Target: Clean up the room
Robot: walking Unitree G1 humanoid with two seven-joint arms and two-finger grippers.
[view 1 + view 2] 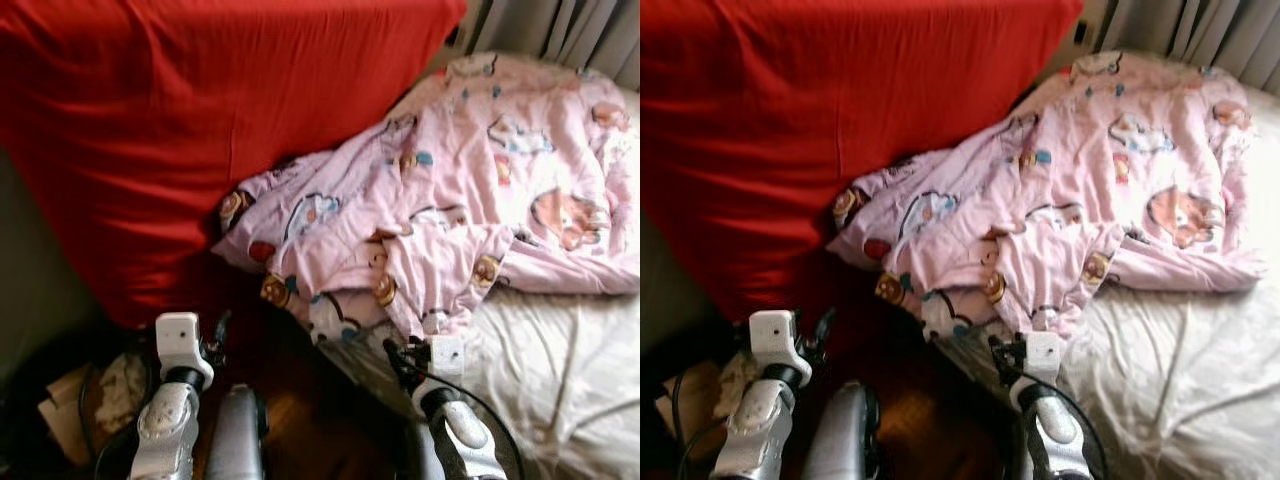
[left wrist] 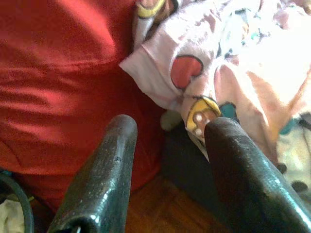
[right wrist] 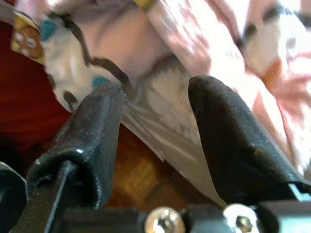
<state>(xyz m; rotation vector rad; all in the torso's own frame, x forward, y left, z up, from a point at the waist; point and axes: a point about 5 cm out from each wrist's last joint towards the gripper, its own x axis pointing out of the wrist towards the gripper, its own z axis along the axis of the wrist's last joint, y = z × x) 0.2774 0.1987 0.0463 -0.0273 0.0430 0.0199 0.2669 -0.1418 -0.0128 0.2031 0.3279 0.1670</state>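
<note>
A pink cartoon-print blanket [image 1: 470,190] lies crumpled on the bed, its corner hanging over the near edge toward the floor. A large red cloth [image 1: 200,120] drapes the left side beside it. My left gripper [image 2: 167,131] is open, low in front of the red cloth and the blanket's corner [image 2: 204,73], with nothing between its fingers. My right gripper [image 3: 155,97] is open too, its fingers just short of the hanging blanket edge [image 3: 160,111] and the white sheet. Both arms show low in the eye views, left gripper [image 1: 215,340] and right gripper [image 1: 400,360].
A white sheet [image 1: 560,370] covers the bed at right. Grey curtains [image 1: 570,30] hang behind it. Brown wooden floor [image 1: 320,420] lies between my arms. Cardboard and rags [image 1: 100,395] clutter the floor at far left.
</note>
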